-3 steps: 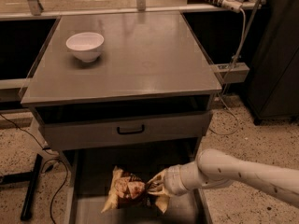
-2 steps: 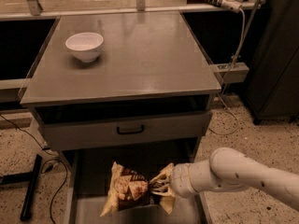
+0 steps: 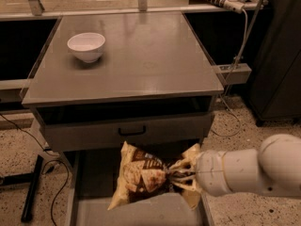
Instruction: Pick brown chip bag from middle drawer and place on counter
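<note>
Hand: our hand (image 3: 176, 177) sat low at the right, over the open drawer (image 3: 73, 192). The fingers were pinching a fold of the chip bag (image 3: 138, 175), near its right end.
Chip bag: it hung tilted from that pinch, within the drawer's span. Its lower-left corner was well above the drawer floor.
Worktop: the worktop (image 3: 141, 55) was well above the bag, w/ a white bowl (image 3: 86, 46) at its back left.
Step (our guess): lifting out; the bag wasn't on the worktop yet.
Risk 1: a thin pinch on crinkly foil, so the bag could slip or tear loose as it rose.
Risk 2: the bag's top was just below the shut drawer front (image 3: 131, 132) & the worktop lip. A straight lift could clear them; we judged it needed no pulling outward first.
Risk 3: a set-down too near the bowl could knock it, so we'd favour the bare front-right.
</note>
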Tool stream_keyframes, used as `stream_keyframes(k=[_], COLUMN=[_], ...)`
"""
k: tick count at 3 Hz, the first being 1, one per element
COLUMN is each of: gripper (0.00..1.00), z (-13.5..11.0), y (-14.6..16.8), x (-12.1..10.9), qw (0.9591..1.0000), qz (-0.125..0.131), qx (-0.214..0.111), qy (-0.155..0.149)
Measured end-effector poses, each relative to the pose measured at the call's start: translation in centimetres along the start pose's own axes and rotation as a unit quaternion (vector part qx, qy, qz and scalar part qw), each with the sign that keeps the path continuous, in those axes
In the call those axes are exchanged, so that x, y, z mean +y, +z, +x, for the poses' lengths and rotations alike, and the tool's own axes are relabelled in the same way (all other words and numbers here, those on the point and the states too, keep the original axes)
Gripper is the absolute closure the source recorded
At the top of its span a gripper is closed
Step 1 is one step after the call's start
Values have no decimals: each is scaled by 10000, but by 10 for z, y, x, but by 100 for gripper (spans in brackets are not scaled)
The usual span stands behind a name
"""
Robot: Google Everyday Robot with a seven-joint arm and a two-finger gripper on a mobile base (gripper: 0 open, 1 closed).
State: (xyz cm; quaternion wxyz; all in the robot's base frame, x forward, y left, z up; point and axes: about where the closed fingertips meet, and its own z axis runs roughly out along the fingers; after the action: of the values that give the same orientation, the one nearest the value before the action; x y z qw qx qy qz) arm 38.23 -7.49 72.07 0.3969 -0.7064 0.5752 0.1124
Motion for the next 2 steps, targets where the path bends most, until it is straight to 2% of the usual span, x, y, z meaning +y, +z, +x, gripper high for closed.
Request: stream_keyframes(k=[1, 2], gripper=[100, 100], z=[-29, -48], y=[-73, -126], x=[-43, -99], qw=[9979, 9928], qz=[417, 821], qx=[393, 558], qy=[-307, -669])
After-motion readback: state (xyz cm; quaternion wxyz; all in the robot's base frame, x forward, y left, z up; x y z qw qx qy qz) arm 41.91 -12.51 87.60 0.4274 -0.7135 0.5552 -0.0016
